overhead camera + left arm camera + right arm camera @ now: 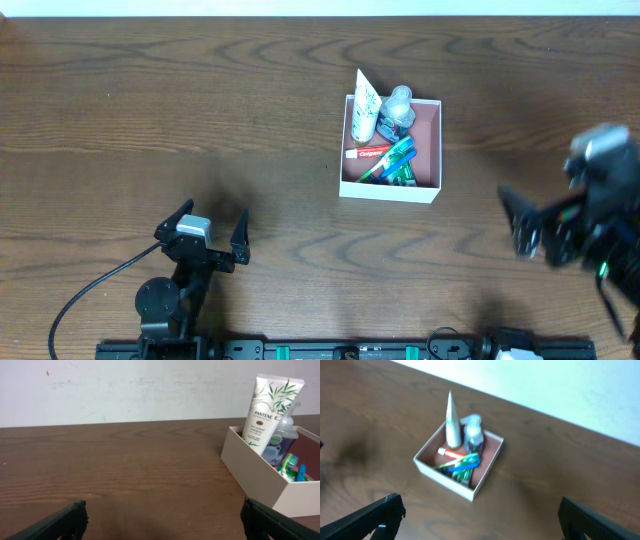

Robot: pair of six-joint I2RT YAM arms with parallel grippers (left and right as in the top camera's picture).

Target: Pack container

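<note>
The container (428, 142) is a shallow white-walled box with a pink inside, at the table's middle back. It holds a white Pantene tube (365, 106) leaning on the back wall, a clear bottle (397, 110), a red-and-white toothpaste tube (368, 153) and blue-green toothbrush packs (393, 163). The container also shows in the left wrist view (260, 482) and the right wrist view (447, 480). My left gripper (205, 232) is open and empty near the front left. My right gripper (527, 222) is open and empty, raised at the right and blurred.
The brown wooden table (200, 110) spreads around the box. A black cable (85, 295) runs from the left gripper. A white wall (125, 390) stands behind the table.
</note>
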